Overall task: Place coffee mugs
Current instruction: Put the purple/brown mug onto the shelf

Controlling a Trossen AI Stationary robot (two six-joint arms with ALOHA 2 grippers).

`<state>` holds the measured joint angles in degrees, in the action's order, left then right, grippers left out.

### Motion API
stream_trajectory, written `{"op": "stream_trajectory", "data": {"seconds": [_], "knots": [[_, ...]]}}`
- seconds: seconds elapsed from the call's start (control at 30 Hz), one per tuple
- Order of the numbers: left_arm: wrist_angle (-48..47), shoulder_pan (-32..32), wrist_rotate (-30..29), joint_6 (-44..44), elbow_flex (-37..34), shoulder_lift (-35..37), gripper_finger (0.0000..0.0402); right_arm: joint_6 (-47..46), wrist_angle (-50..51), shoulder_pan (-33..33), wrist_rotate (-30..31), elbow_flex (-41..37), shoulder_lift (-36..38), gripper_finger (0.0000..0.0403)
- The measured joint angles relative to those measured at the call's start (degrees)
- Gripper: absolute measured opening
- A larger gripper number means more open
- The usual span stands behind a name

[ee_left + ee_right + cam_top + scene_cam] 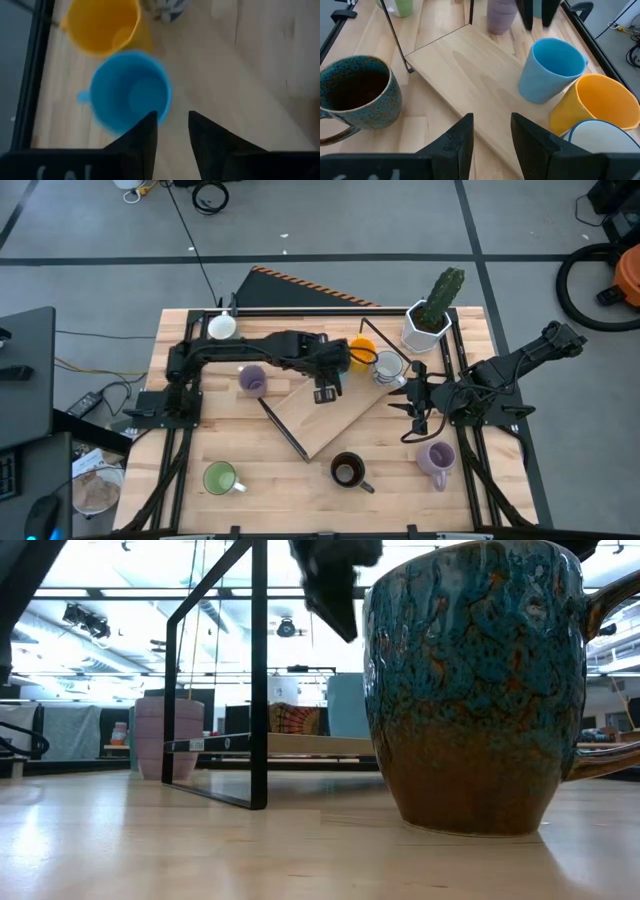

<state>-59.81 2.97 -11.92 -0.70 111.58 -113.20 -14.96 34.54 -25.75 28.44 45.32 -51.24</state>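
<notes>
We move our left gripper (170, 125), fingers narrowly parted and empty, well above the blue mug (131, 90) near centre frame, likely just released beside the orange mug (104, 24)

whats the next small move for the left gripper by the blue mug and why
Probably a small lift straight up. The left gripper is moving, partly open, well above the blue mug, nothing held. The mug stands upright on the board, close beside the orange mug; staying clear avoids nudging either. The right gripper waits open nearby.
</notes>
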Motion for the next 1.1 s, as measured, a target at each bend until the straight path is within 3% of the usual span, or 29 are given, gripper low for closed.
{"op": "stream_trajectory", "data": {"seconds": [0.1, 0.43, 0.73, 0.87, 1.1], "knots": [[-3.16, -0.31, -1.53, 0.28, -2.54, 3.93, 0.0118, -0.33, 0.19, -0.56, 0.01, 0.0, 0.0, 0.0136], [-3.86, -0.31, -0.14, 13.78, -27.36, 21.7, 0.0119, -0.63, -1.8, -2.35, 0.27, -1.65, -0.02, 0.0136], [-6.66, 0.82, -1.77, 23.79, -37.2, 33.24, 0.0119, 0.44, -4.58, -2.32, 0.4, -1.86, -0.17, 0.0136], [-9.13, 3.93, 2.18, 28.78, -42.91, 36.44, 0.0119, 1.52, -5.77, -2.32, 0.42, -1.86, -0.17, 0.0136], [-12.32, 4.97, 2.78, 25.74, -49.5, 42.25, 0.0118, 1.92, -5.85, -2.3, 0.38, -1.86, -0.2, 0.0136]]}}
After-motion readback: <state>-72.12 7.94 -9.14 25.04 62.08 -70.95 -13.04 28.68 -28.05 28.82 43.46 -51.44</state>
